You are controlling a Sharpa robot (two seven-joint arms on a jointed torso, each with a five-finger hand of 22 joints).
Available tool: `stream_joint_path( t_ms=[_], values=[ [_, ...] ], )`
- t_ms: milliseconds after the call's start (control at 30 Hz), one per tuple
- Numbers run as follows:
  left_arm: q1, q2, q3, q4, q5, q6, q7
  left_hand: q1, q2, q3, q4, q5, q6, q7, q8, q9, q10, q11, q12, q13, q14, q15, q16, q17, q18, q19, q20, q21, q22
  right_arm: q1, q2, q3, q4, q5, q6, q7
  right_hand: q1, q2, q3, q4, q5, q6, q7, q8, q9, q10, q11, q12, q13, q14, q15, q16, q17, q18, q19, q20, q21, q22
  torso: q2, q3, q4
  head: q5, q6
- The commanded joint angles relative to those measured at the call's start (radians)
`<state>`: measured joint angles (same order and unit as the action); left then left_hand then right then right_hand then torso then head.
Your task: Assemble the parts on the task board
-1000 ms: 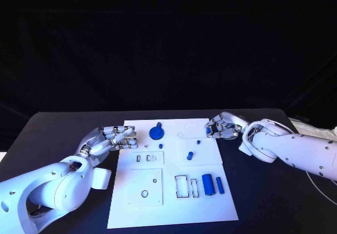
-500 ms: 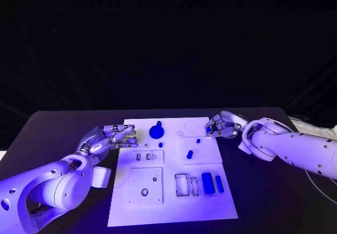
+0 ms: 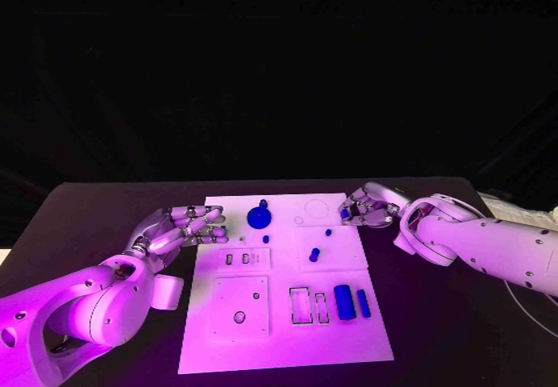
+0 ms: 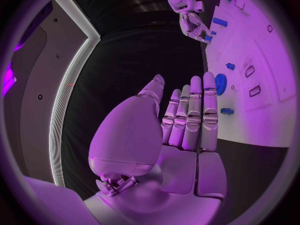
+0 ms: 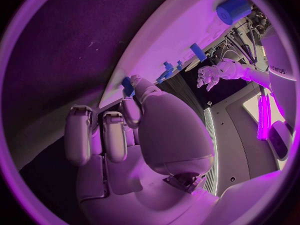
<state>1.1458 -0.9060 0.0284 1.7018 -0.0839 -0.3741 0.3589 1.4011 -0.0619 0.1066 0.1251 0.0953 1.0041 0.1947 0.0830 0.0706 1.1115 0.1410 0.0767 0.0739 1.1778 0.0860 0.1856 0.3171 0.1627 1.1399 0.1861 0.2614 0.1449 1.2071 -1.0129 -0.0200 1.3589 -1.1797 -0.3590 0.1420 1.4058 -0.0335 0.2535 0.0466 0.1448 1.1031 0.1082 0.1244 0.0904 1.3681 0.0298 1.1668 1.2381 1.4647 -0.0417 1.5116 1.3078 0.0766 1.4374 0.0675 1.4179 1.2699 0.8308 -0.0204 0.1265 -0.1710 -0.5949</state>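
The white task board [image 3: 285,343] lies mid-table. My right hand [image 3: 368,211] hovers at its far right edge and pinches a small blue part [image 5: 128,86] between thumb and fingertip; the left wrist view shows that part [image 4: 207,37] too. Beside the board's left edge my left hand [image 3: 184,227] holds nothing, fingers straight and close together [image 4: 187,120]. A round blue part [image 3: 260,217] sits at the board's far middle. Small blue pegs [image 3: 266,239] [image 3: 314,256] stand nearer the centre. A blue cylinder [image 3: 344,302] and a blue bar [image 3: 364,304] lie at the near right.
Two empty rectangular slots [image 3: 300,306] lie left of the cylinder. A raised square plate with holes [image 3: 241,308] takes up the board's near left. The black table [image 3: 442,330] runs bare round the board. Something pale [image 3: 512,211] lies at the table's right edge.
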Motion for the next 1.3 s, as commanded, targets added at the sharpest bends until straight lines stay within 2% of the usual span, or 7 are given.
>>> stream_joint_path(
  t_ms=[33, 267, 500, 667, 933, 1100, 1300],
  values=[
    [0.001, 0.001, 0.001, 0.000, -0.004, 0.019, 0.003, -0.004, 0.006, 0.000, -0.005, -0.005, -0.004, 0.007, -0.006, -0.001, -0.001, 0.004, -0.004, -0.001, -0.006, 0.003, -0.005, 0.001, 0.014, -0.007, 0.001, -0.006, -0.002, 0.001, -0.001, 0.001, 0.007, 0.035, -0.031, -0.002, 0.007, 0.041, 0.014, -0.001, -0.008, 0.017, -0.007, 0.011, 0.011, 0.001, -0.011, 0.001, 0.000, 0.087, -0.008, 0.008, 0.179, -0.015, 0.002, -0.009, 0.007, 0.002, -0.001, -0.0006, 0.0016, -0.001, 0.000],
    [0.001, 0.001, 0.001, -0.004, -0.004, 0.022, 0.003, -0.004, 0.006, 0.001, -0.005, -0.005, -0.004, 0.007, -0.007, -0.001, -0.001, 0.004, -0.004, -0.001, -0.006, 0.003, -0.006, 0.002, 0.014, -0.007, 0.001, -0.006, -0.002, 0.030, -0.013, 0.004, 0.062, 0.053, -0.050, -0.083, 0.001, 0.046, 0.022, -0.007, -0.032, 0.022, -0.011, 0.014, 0.016, 0.001, -0.015, -0.007, -0.003, 0.087, -0.012, 0.008, 0.179, -0.014, 0.000, -0.013, 0.005, 0.000, -0.002, -0.0014, 0.0008, 0.002, 0.004],
    [0.001, 0.003, 0.001, -0.018, -0.001, 0.021, 0.003, -0.006, 0.006, 0.000, -0.006, -0.005, -0.004, 0.007, -0.007, -0.001, -0.001, 0.004, -0.005, -0.001, -0.006, 0.003, -0.006, 0.003, 0.014, -0.007, 0.001, -0.007, -0.002, 0.069, -0.006, 0.005, 0.160, -0.005, -0.023, -0.246, -0.010, 0.055, 0.037, -0.007, -0.063, 0.004, -0.003, 0.003, 0.016, -0.043, -0.009, -0.096, -0.068, 0.085, -0.008, 0.003, 0.174, -0.011, -0.011, -0.012, -0.007, -0.021, -0.010, -0.0065, -0.0004, 0.003, 0.004],
    [0.001, 0.004, 0.001, -0.027, 0.009, 0.021, 0.003, -0.012, 0.003, -0.003, -0.006, -0.006, -0.005, 0.007, -0.009, -0.001, -0.002, 0.005, -0.006, -0.001, -0.007, 0.004, -0.009, 0.005, 0.014, -0.008, 0.002, -0.008, -0.002, 0.076, 0.041, 0.004, 0.228, -0.068, -0.036, -0.335, -0.022, 0.035, 0.033, -0.009, -0.047, 0.008, -0.004, 0.003, 0.018, -0.042, -0.009, -0.101, -0.070, 0.084, -0.008, 0.000, 0.172, -0.011, -0.011, -0.011, -0.008, -0.021, -0.015, -0.0082, 0.0006, 0.009, 0.003],
    [0.001, 0.009, 0.001, -0.032, 0.026, 0.017, 0.016, -0.043, -0.009, -0.026, 0.000, -0.006, -0.009, 0.008, -0.013, -0.001, -0.005, 0.007, -0.009, -0.001, -0.006, 0.006, -0.019, 0.014, 0.015, -0.009, 0.006, -0.015, -0.004, 0.049, 0.154, -0.001, 0.290, -0.189, -0.057, -0.413, -0.024, 0.035, 0.041, -0.011, -0.033, 0.014, -0.007, 0.005, 0.021, -0.043, -0.012, -0.111, -0.076, 0.083, -0.009, -0.002, 0.168, -0.010, -0.010, -0.011, -0.008, -0.021, -0.018, -0.0131, 0.0033, 0.024, -0.009],
    [0.001, 0.012, 0.001, -0.031, 0.029, 0.013, 0.017, -0.043, -0.009, -0.027, 0.000, -0.006, -0.009, 0.008, -0.013, -0.001, -0.005, 0.007, -0.009, -0.001, -0.006, 0.006, -0.019, 0.015, 0.015, -0.008, 0.006, -0.015, -0.004, 0.018, 0.218, -0.005, 0.281, -0.244, -0.061, -0.442, -0.022, 0.034, 0.047, -0.016, -0.021, 0.018, -0.009, 0.006, 0.022, -0.040, -0.013, -0.111, -0.075, 0.083, -0.011, -0.003, 0.168, -0.011, -0.009, -0.013, -0.008, -0.019, -0.018, -0.0157, 0.0082, 0.033, -0.015],
    [0.001, 0.010, 0.001, -0.029, 0.030, 0.012, 0.015, -0.043, -0.009, -0.027, 0.000, -0.006, -0.009, 0.008, -0.013, -0.001, -0.005, 0.007, -0.009, -0.001, -0.006, 0.006, -0.019, 0.015, 0.015, -0.008, 0.006, -0.015, -0.004, -0.020, 0.269, -0.009, 0.262, -0.279, -0.053, -0.459, -0.026, 0.030, 0.047, -0.017, -0.018, 0.020, -0.009, 0.007, 0.023, -0.038, -0.014, -0.111, -0.075, 0.083, -0.011, -0.004, 0.168, -0.011, -0.008, -0.013, -0.008, -0.019, -0.017, -0.0147, 0.0083, 0.050, -0.025]
  ],
)
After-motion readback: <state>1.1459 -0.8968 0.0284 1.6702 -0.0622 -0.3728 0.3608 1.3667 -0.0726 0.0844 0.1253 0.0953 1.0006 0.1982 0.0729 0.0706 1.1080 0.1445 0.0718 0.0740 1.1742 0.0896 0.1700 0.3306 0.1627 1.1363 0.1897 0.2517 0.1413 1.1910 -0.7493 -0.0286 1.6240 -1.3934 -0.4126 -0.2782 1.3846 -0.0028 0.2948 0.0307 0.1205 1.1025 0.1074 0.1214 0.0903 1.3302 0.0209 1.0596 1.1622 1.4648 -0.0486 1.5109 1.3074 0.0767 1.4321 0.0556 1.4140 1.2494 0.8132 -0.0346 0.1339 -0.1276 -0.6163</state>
